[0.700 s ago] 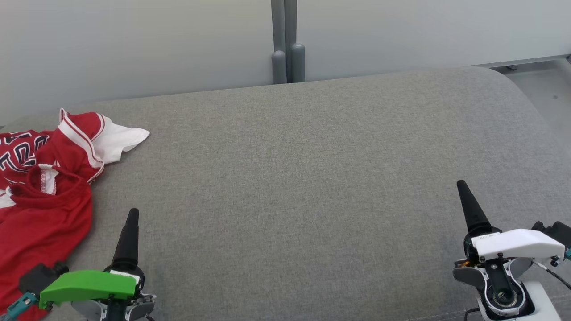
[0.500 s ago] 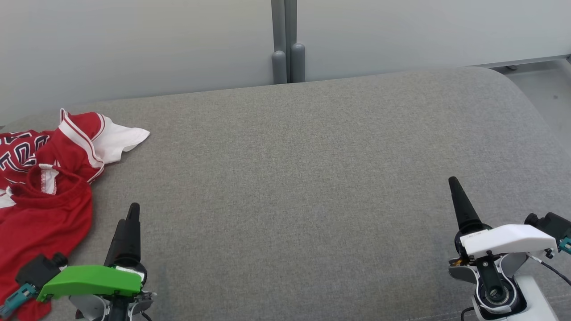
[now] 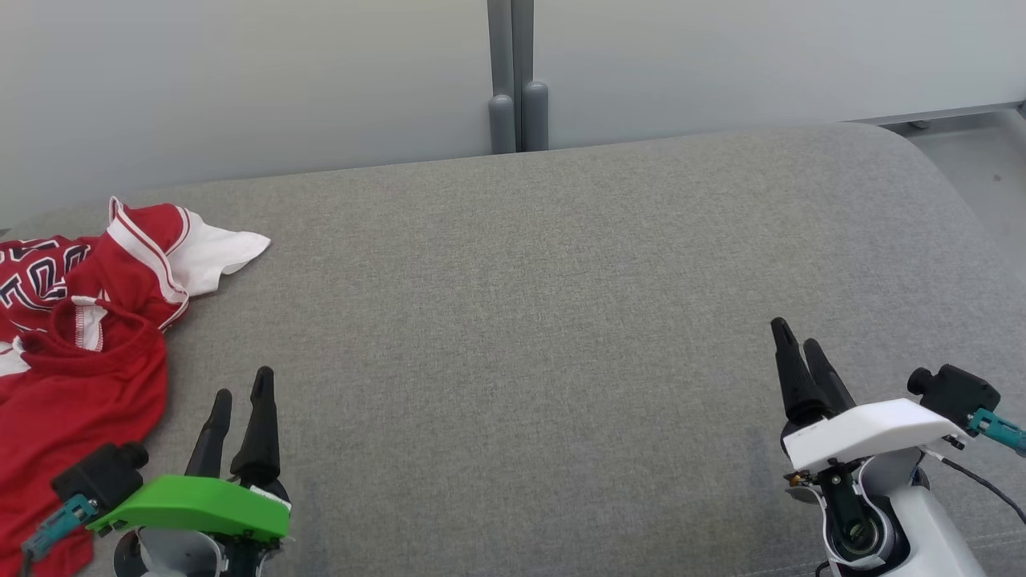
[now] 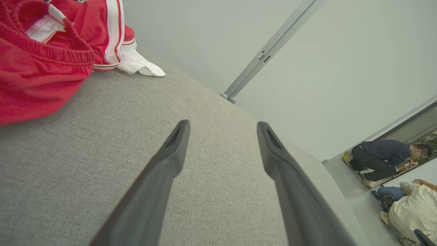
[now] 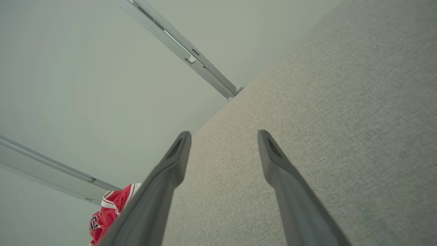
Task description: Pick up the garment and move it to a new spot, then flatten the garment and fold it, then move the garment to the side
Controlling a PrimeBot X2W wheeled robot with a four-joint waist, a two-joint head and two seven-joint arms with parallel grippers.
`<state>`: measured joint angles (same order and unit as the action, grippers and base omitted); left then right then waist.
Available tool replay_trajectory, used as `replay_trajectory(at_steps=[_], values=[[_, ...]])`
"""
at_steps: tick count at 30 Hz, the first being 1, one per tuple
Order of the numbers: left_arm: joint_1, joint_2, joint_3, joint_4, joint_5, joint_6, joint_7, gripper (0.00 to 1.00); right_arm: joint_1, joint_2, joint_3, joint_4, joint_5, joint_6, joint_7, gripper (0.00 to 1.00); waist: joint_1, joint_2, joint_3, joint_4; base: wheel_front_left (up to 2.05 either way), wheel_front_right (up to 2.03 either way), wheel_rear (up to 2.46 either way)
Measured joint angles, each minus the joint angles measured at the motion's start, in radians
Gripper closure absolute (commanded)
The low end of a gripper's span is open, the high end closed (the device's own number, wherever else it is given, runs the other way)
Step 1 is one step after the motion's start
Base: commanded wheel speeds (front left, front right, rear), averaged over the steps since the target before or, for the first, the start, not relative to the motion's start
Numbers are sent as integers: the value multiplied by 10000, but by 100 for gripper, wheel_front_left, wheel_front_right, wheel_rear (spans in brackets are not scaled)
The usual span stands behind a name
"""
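The garment (image 3: 72,344) is a red jersey with white trim and dark lettering, crumpled at the far left of the grey padded surface (image 3: 529,320). The left wrist view shows it at top left (image 4: 41,58), and a corner of it peeks in at the bottom left of the right wrist view (image 5: 109,212). My left gripper (image 3: 242,383), under a green cover, stands open just right of the garment, holding nothing, a hand's width from the cloth. At the lower right, far from the garment, my right gripper (image 3: 797,333) is open and empty.
A pale wall with a grey vertical post (image 3: 513,76) backs the surface. The surface rounds off at its right end (image 3: 946,176), with floor beyond. Two people (image 4: 385,160) crouch on the floor far off in the left wrist view.
Both grippers have rolled about their wrists, so two fingers of each now show side by side. The left moved slightly right, the right slightly left. The garment lies as before.
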<state>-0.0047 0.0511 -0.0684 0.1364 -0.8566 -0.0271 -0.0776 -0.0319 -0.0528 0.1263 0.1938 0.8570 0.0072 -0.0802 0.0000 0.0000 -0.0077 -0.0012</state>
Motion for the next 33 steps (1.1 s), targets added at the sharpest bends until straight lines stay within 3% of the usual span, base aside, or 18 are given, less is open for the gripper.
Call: replay_trajectory(at_steps=[33], values=[[714,2,-453,-825,4529,646,-1137,0,9,-102,1427,-474,-4849,-702,-1118,0,0,0,-141,-49,0,0,0]])
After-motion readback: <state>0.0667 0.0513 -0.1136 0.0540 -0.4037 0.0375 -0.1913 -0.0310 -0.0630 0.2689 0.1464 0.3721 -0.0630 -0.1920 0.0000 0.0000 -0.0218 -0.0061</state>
